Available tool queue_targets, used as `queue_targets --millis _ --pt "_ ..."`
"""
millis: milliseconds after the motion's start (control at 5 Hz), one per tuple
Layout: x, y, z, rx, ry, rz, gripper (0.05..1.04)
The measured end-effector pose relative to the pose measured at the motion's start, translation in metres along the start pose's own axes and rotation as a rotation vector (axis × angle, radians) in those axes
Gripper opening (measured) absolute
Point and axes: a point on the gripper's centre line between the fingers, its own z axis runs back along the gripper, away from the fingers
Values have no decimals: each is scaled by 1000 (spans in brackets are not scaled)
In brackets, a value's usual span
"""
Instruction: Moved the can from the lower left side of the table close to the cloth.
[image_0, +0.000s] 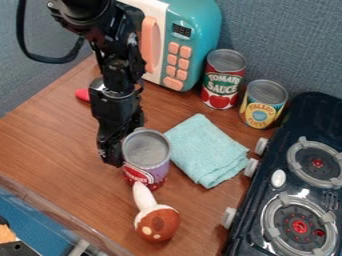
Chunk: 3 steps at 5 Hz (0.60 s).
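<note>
Since the can sits just beside the cloth on the desk, any release needs a slow, straight lift-off; pincer alongside, opening and hold can't be told.

Pincer at purple can, blue cloth, toy mushroom

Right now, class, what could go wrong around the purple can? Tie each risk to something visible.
The toy mushroom's stem seems to reach the can's base, so a shift might roll it. The gripper is close beside the can; a nudge could tip it. The cloth could bunch if pushed.
</note>
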Motion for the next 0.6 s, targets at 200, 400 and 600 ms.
queue_targets --millis 200,400,600 --pt "-1 0 6 -4 8 -20 1000" --pt "15 0 26 -39 21 -4 1000" --pt "26 2 53 -76 36 16 999"
